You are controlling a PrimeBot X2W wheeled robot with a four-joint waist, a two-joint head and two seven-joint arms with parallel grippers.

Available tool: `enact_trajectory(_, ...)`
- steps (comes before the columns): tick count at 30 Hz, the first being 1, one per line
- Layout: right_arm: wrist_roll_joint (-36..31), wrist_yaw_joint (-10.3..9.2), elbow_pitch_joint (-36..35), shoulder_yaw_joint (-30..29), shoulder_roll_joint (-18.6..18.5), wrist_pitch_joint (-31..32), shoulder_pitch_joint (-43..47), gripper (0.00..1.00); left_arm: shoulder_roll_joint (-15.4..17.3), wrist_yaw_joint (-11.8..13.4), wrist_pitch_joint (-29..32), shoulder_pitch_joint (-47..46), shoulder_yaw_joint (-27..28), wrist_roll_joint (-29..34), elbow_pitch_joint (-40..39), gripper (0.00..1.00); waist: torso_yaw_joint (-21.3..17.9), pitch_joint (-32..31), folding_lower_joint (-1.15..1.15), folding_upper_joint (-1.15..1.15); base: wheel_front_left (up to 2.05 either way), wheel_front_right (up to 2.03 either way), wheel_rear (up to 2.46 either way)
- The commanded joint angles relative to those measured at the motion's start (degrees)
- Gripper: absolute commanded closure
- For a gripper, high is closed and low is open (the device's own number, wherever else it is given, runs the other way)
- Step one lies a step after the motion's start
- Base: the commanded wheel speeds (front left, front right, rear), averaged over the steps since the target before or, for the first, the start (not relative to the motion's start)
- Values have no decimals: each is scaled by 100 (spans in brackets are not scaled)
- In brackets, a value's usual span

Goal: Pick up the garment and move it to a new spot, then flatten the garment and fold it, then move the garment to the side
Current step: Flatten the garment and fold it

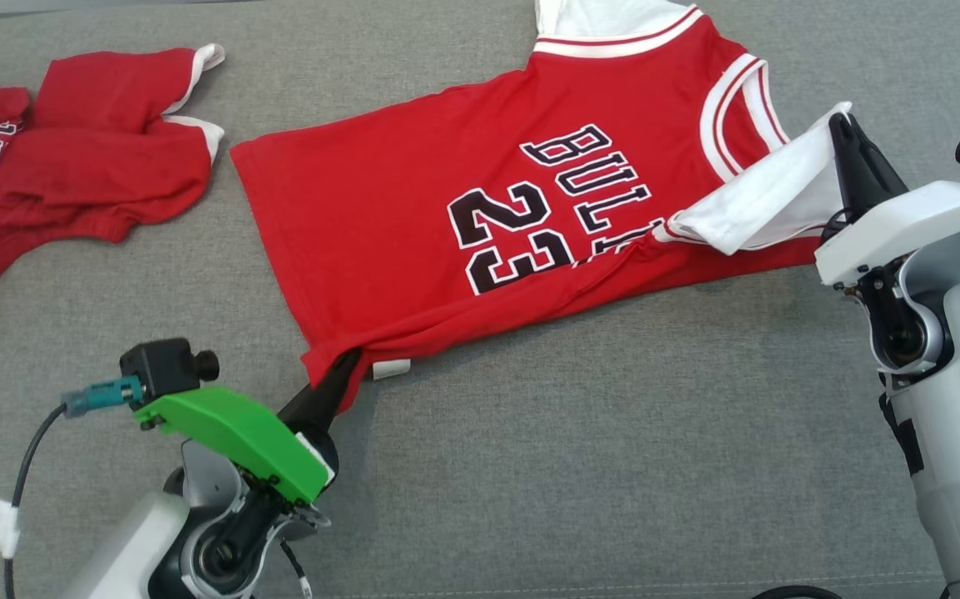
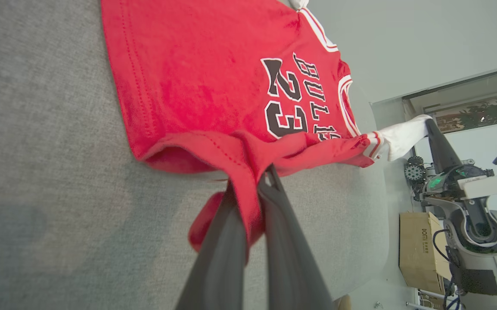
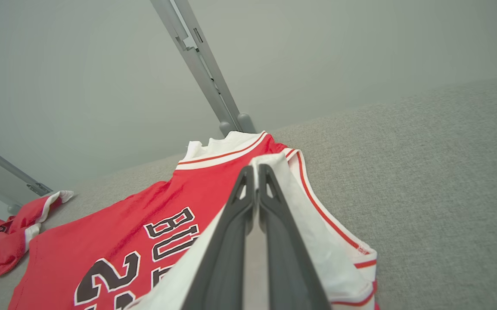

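Note:
A red jersey (image 1: 447, 191) marked "BULLS 23" lies spread on the grey padded table, collar toward the right. My left gripper (image 1: 345, 366) is shut on its near hem corner, lifting a pinch of red cloth (image 2: 248, 189). My right gripper (image 1: 842, 125) is shut on the white shoulder strap (image 1: 771, 200), which is pulled up and to the right. In the right wrist view the fingers (image 3: 240, 224) close on that white strap (image 3: 300, 206) above the jersey (image 3: 123, 228). The near long edge of the jersey (image 2: 214, 69) is rolled under.
A second red garment (image 1: 72, 158) lies crumpled at the far left of the table (image 1: 613, 433). In the left wrist view a cardboard box (image 2: 420, 254) stands on the floor beyond the table's edge. A grey frame post (image 3: 205, 69) rises behind the table.

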Motion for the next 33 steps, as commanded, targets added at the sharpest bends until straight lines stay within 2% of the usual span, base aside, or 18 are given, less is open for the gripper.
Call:
enact_trajectory(1, -37, 0, 119, 16, -68, -25, -124, 100, -11, 3, 111, -237, -39, -19, 111, 100, 104, 26, 0, 0, 0, 0, 0)
enact_trajectory(11, -254, 0, 829, 369, -286, -139, -742, 100, -234, -50, 1210, -1321, -165, -446, 1029, 100, 262, 231, 0, 0, 0, 0, 0)
enact_trajectory(20, -457, 0, 1207, 879, -474, 10, -1240, 100, -203, -33, 2179, -2253, -329, -586, 1810, 100, 249, 527, 0, 0, 0, 0, 0)
enact_trajectory(33, -420, 0, 1537, 1617, -591, 196, -1788, 100, -230, -156, 2471, -2807, -388, -473, 2451, 100, 153, 626, 0, 0, 0, 0, 0)
